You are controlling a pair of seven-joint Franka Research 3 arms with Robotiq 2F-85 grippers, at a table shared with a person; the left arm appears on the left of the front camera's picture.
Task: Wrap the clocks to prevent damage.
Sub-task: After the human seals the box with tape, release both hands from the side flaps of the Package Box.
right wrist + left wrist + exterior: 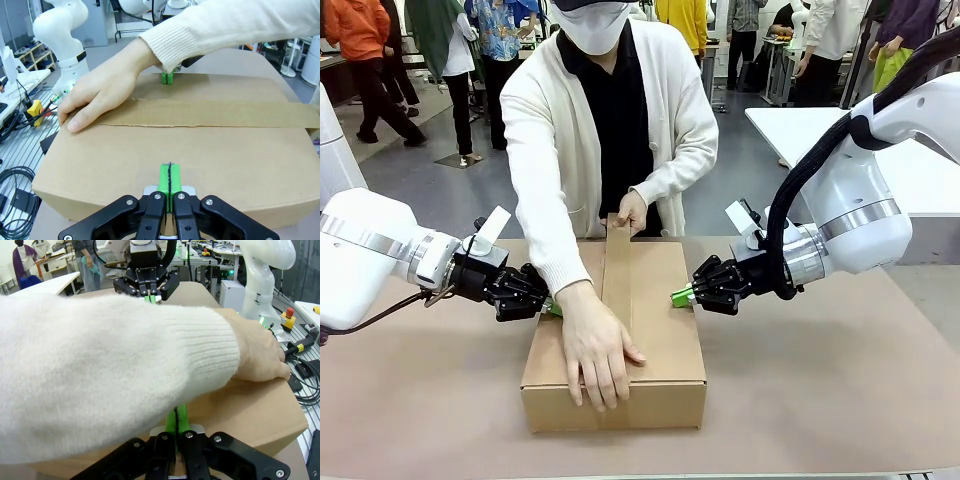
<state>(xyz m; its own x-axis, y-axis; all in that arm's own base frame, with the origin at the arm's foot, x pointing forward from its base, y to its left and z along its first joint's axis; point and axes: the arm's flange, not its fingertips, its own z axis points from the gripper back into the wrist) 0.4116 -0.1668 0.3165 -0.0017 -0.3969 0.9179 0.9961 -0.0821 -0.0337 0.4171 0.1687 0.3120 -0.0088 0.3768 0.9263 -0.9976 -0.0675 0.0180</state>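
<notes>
Cardboard box (650, 340) is set lengthwise mid-table (820, 400), flaps closed, with a brown tape strip (617, 270) laid along the centre seam from the far edge to the near one. No clocks are seen; the box is shut. Left hand (548, 306) is pressed on the box's top just in from its left edge, green pads (179, 419) clenched together with nothing between them, as seen in the left wrist view. Right hand (680, 296) is placed on the top just in from the right edge, pads (169, 176) likewise closed tight and empty, touching the cardboard. The box is thus braced on top at both sides. The person's one hand (600, 345) is laid flat on the tape near the front edge, fingers reaching the front top edge; the other hand (632, 212) is holding the tape at the far edge. The white sleeve (100, 375) is crossed directly over the left hand, so room above it is blocked in the left wrist view. Open table is seen to the right of the box and in front of it; the left side behind the left arm is also free. Cables (15, 185) are seen off the table edge in the right wrist view.
</notes>
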